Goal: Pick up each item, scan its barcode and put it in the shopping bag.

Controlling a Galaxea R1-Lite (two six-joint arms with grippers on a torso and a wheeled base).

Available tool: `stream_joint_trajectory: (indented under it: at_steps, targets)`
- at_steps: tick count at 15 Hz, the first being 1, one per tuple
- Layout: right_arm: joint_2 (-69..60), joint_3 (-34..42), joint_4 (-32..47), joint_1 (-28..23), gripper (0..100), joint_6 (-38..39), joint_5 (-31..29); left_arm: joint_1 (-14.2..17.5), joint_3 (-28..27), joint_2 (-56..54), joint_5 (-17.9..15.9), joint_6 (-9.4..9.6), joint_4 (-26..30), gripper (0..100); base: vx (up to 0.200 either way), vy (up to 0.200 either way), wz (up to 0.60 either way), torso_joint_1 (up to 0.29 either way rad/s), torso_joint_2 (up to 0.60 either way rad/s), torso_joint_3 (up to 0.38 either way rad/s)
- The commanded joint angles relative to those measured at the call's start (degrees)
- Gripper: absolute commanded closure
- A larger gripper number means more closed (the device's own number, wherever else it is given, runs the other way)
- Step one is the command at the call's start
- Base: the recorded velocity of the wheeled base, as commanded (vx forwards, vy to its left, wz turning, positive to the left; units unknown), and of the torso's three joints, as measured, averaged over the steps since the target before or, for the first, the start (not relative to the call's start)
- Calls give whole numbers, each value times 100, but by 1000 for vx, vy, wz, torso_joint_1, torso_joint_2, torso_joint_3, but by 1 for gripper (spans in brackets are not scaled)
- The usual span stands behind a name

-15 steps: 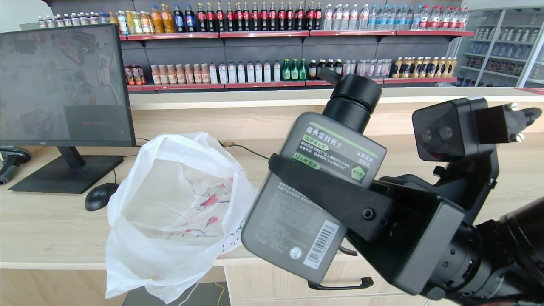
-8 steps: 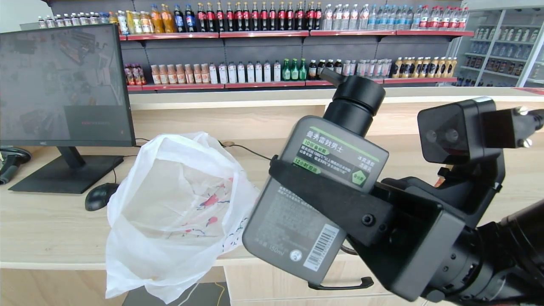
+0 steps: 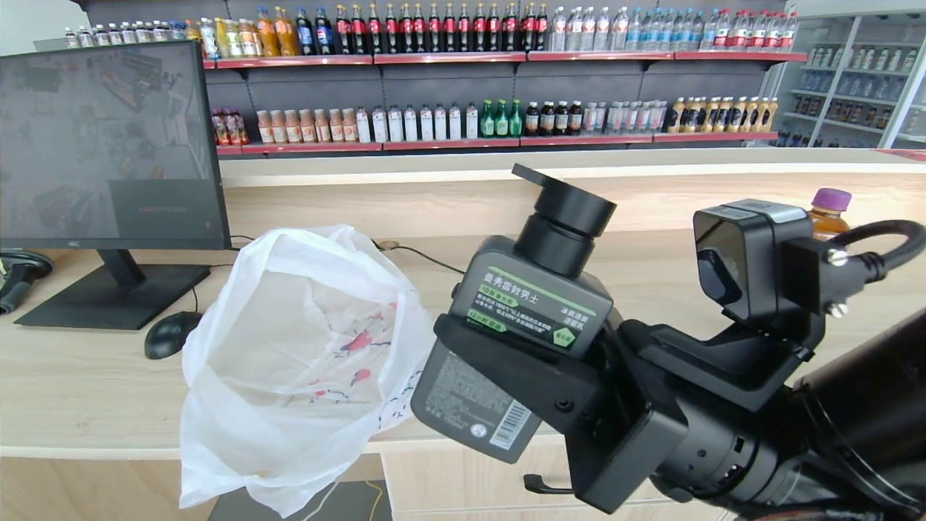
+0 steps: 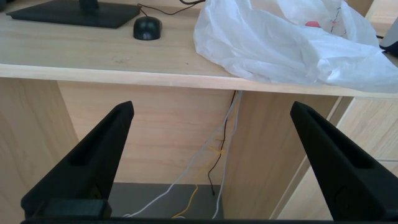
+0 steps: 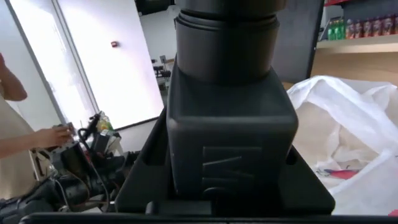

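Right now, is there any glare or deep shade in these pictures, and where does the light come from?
Right wrist view: daylight from the big windows glares white, so the dark bottle in front reads almost as a silhouette. Head view: even light, and the dark monitor shows a dim grey image. Left wrist view: the counter top is lit, the panel beneath it dimmer.
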Motion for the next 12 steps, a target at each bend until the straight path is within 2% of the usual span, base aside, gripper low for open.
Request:
stream_joint_trajectory:
  at_steps: [1, 5, 7, 11, 12]
  targets:
    - [92, 137, -8, -88, 100, -234, -14, 0, 0, -2, 1, -2, -2, 0, 0, 0, 0, 0, 0, 0]
    - [144, 462, -8, -334, 100, -787, -269, 0, 0, -2, 1, -2, -2, 0, 0, 0, 0, 0, 0, 0]
    - [153, 559, -8, -730, 100, -1236, -805, 0, 0, -2, 1, -2, -2, 0, 0, 0, 0, 0, 0, 0]
    - [162, 945, -8, -1090, 100, -1947, -2097, 0, 0, -2, 1, -2, -2, 0, 0, 0, 0, 0, 0, 0]
    - [223, 893, -8, -1134, 100, -2027, -2246, 0, 0, -2, 1, -2, -2, 0, 0, 0, 0, 0, 0, 0]
